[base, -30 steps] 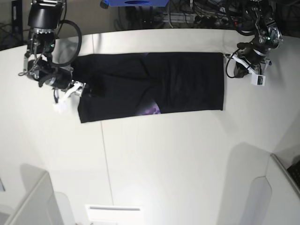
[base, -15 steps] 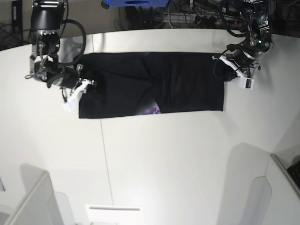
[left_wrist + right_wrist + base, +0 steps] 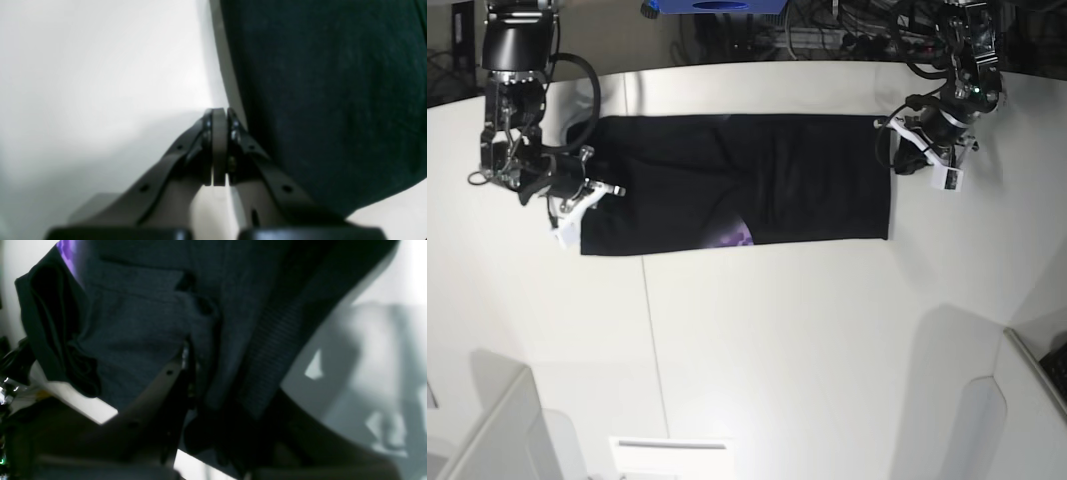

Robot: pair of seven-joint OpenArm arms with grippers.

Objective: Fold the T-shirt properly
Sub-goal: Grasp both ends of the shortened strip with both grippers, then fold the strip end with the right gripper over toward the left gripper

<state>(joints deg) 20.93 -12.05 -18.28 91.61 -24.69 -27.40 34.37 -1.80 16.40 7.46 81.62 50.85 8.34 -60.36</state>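
Observation:
The black T-shirt [image 3: 757, 180] lies on the white table [image 3: 777, 340] as a long flat band, with a bit of purple print [image 3: 732, 236] at its near edge. My right gripper [image 3: 590, 194] is at the shirt's left end. In the right wrist view the gripper [image 3: 190, 373] is shut on bunched black cloth [image 3: 140, 323], with the purple print [image 3: 66, 250] at the top left. My left gripper [image 3: 897, 150] is at the shirt's right end. In the left wrist view the gripper [image 3: 218, 115] is shut, with nothing between its fingers, just beside the shirt's edge [image 3: 317, 100].
A blue object [image 3: 712, 5] and cables [image 3: 847, 25] sit behind the table's far edge. White box shapes stand at the near left [image 3: 497, 430] and the near right [image 3: 1027, 400]. A thin seam [image 3: 649, 330] runs down the table top.
The whole shirt has slid to the left in the base view, its left end now held by the right gripper. The left arm has moved in from the right to the shirt's right edge.

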